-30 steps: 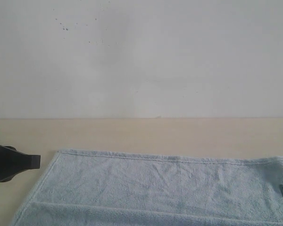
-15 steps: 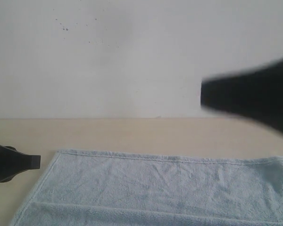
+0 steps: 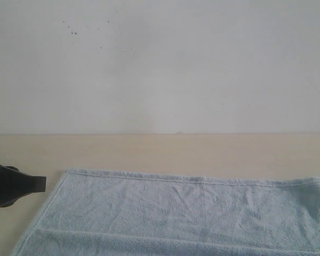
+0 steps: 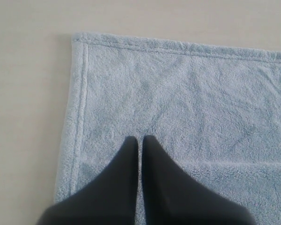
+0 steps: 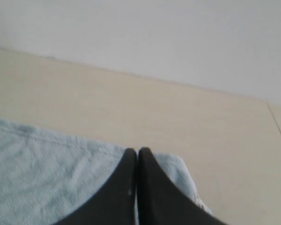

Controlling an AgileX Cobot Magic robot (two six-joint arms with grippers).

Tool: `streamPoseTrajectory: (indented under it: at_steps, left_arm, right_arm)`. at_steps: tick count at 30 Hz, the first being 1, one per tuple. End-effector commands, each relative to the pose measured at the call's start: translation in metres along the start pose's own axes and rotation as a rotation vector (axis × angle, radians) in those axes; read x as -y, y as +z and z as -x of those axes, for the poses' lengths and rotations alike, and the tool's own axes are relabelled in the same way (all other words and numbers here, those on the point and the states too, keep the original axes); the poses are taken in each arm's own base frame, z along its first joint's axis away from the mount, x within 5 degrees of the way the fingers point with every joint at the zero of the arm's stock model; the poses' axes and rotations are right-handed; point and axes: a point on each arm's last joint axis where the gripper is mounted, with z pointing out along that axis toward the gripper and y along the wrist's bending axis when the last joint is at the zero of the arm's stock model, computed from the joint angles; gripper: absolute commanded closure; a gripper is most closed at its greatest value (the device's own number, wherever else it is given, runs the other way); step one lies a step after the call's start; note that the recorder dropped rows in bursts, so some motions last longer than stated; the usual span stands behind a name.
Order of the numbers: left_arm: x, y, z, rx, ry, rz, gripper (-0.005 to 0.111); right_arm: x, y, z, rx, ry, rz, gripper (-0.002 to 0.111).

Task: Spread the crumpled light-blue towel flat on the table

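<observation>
Exterior view shows me the towel point(image 3: 181, 213) lying spread flat on the tabletop point(image 3: 160, 152), its far hem running straight along the wall point(image 3: 160, 69), with faint creases in the pile. My left gripper point(image 3: 40, 183) sits just beside the towel's left edge, over bare tabletop. On the left wrist view its jaws are clenched together with nothing between them. On the right wrist view the right gripper point(image 5: 137, 151) also has its jaws clenched and empty, above the towel's other far corner.
</observation>
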Motion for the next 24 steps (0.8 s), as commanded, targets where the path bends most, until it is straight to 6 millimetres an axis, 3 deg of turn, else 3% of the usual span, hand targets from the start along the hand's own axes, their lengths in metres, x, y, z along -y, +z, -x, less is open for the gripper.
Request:
streamPoseTrajectory:
  at_steps: [1,6,9,12,24]
  left_arm:
    - [0.002,-0.001,-0.001,-0.002,-0.002,-0.007,0.103]
    - [0.002,-0.001,-0.001,-0.003,0.002,-0.008,0.103]
    - [0.002,-0.001,-0.001,-0.003,0.002,-0.008,0.103]
    - [0.002,-0.001,-0.001,-0.001,0.002,-0.007,0.103]
    - [0.001,-0.001,0.000,0.005,0.002,-0.002,0.103]
  right_arm:
    - [-0.010,0.045,-0.008,-0.065,-0.083,0.037,0.108]
    - [-0.022,0.111,-0.042,-0.280,-0.259,0.069,0.108]
    - [-0.021,0.149,-0.067,-0.430,-0.231,0.048,0.108]
    - [-0.019,0.174,-0.081,-0.490,-0.158,0.038,0.108]
    - [-0.036,0.216,-0.103,-0.469,-0.148,0.164,0.108]
